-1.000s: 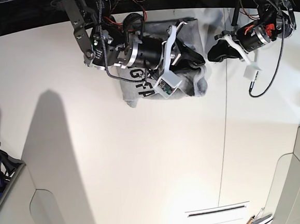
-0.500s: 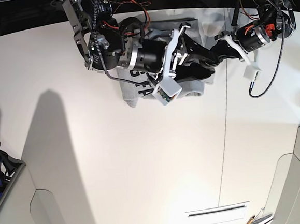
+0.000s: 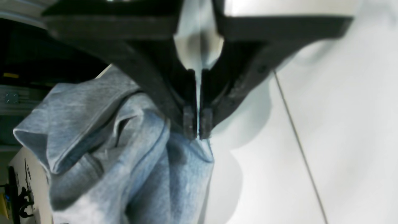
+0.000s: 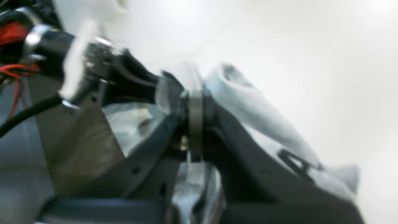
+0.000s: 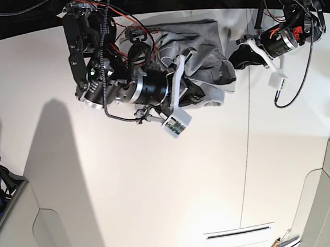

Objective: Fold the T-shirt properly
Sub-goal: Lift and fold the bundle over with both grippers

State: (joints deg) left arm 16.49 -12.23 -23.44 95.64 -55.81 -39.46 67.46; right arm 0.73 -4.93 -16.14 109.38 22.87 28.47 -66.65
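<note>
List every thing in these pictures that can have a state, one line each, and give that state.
T-shirt: bunched and creased on the table, not folded flat.
Left end effector: shut, pinching an edge of the T-shirt.
Right end effector: shut and empty above the T-shirt; the view is blurred.
Table: white, bearing the T-shirt at its far edge.

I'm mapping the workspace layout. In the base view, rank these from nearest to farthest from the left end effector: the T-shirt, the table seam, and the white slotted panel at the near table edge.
1. T-shirt: right at the left end effector, on its image-left side.
2. Table seam: just below it, running toward the near edge.
3. White slotted panel: far off, at the bottom of the image.
</note>
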